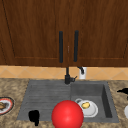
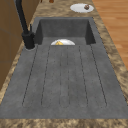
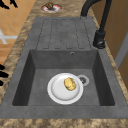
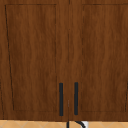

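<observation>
A: Where are the 2 hands?
B: Left hand (image 1: 34, 117) hangs over the sink's (image 1: 45, 90) front-left corner, fingers curled, holding nothing. Right hand (image 1: 123, 91) is at the counter's right edge; its fingers I cannot tell.
A: Nearest thing?
B: A red ball (image 1: 67, 114) at the sink's front edge, beside a plate (image 1: 93, 111)

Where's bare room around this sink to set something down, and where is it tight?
The ribbed drainboard is bare, bordered by the faucet, the basin and the red-rimmed plate at its far end. The basin is tighter: a white plate with a yellow item covers the middle of its floor beside the drain.
</observation>
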Available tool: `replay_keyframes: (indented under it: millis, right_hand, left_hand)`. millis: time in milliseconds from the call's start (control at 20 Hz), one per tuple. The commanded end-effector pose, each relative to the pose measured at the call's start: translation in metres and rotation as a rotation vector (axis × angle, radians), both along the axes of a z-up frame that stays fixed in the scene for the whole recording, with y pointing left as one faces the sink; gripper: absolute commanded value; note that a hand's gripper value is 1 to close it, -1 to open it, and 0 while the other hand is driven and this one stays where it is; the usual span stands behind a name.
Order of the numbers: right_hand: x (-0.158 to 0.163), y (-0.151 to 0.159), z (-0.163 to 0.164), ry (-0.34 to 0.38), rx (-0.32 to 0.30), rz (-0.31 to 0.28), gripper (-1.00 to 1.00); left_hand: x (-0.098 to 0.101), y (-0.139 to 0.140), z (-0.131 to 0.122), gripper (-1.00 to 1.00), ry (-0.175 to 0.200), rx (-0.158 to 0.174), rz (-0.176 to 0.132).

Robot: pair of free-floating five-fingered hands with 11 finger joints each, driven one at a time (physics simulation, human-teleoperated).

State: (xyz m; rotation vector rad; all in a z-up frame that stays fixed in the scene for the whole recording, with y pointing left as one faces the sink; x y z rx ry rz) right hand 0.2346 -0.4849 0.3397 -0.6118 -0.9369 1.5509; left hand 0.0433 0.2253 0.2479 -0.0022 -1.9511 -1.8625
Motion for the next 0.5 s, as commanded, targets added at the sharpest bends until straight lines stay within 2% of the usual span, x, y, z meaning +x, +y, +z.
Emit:
replay_keyframes:
  millis: [0,150,450]
  right_hand:
    - [-0.015,-0.023,-0.001,0.058,0.000,0.000,-1.00]
    - [-0.025,-0.040,-0.003,0.090,-0.001,0.000,-1.00]
    - [-0.037,-0.066,-0.013,0.229,0.008,-0.009,-1.00]
  left_hand:
    - [0.000,0.000,0.000,0.00,0.000,0.000,0.000]
    - [0.000,0.000,0.000,0.00,0.000,0.000,0.000]
    - [0.000,0.000,0.000,0.00,0.000,0.000,0.000]
